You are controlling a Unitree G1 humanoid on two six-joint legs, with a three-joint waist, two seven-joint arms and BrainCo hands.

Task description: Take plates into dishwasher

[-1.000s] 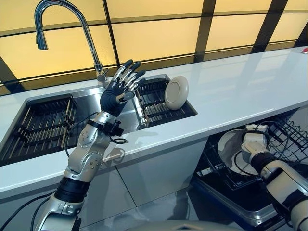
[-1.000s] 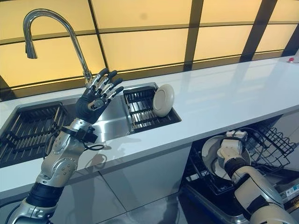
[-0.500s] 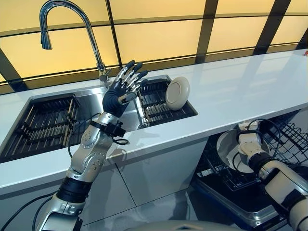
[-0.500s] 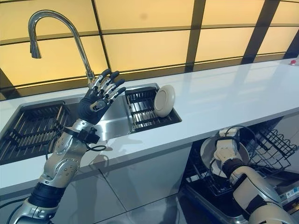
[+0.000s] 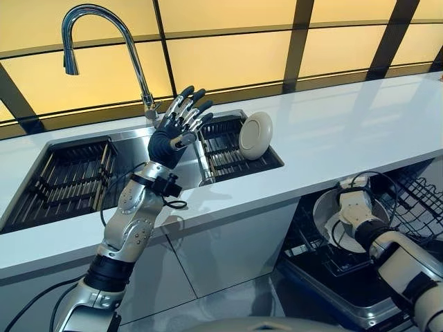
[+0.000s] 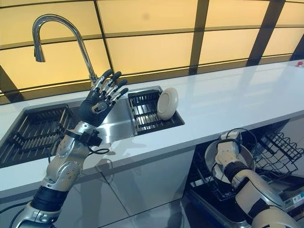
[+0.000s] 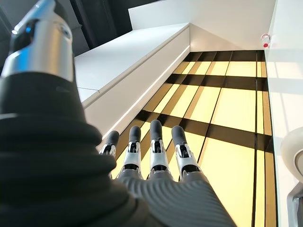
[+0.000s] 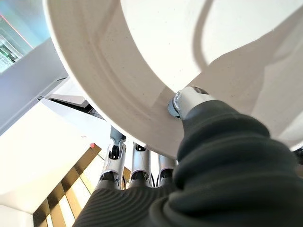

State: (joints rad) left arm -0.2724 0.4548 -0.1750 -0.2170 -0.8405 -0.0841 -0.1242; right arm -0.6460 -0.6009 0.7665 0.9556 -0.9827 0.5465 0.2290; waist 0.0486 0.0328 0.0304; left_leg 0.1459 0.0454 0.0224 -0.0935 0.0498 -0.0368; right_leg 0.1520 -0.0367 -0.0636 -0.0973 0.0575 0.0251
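— So what was on the far left?

— A dark rack (image 5: 62,181) sat in the left basin of the sink (image 5: 131,149), with the tap (image 5: 104,48) arching above it. Next came the left hand (image 5: 173,128), raised over the sink with its fingers (image 7: 156,146) straight and spread wide, holding nothing.

— And beyond it?

— A second rack (image 5: 228,145) in the right basin, where one plate (image 5: 255,135) stood on edge, tilted back, near the rack's right end. The hand was near it but clearly apart. The white counter (image 5: 346,131) ran on to the right.

— Where was the other plate?

— Lower right, under the counter, in the right hand (image 5: 354,207). That second plate (image 5: 331,214) was held on edge over the pulled-out dishwasher basket (image 5: 415,200). In the right wrist view its pale upper face filled most of the frame, with the thumb pressed against one face and the fingers (image 8: 137,165) reaching behind the rim, so the hand pinched it.

— Was it seated in the basket?

— I couldn't tell whether its lower edge touched the wires.
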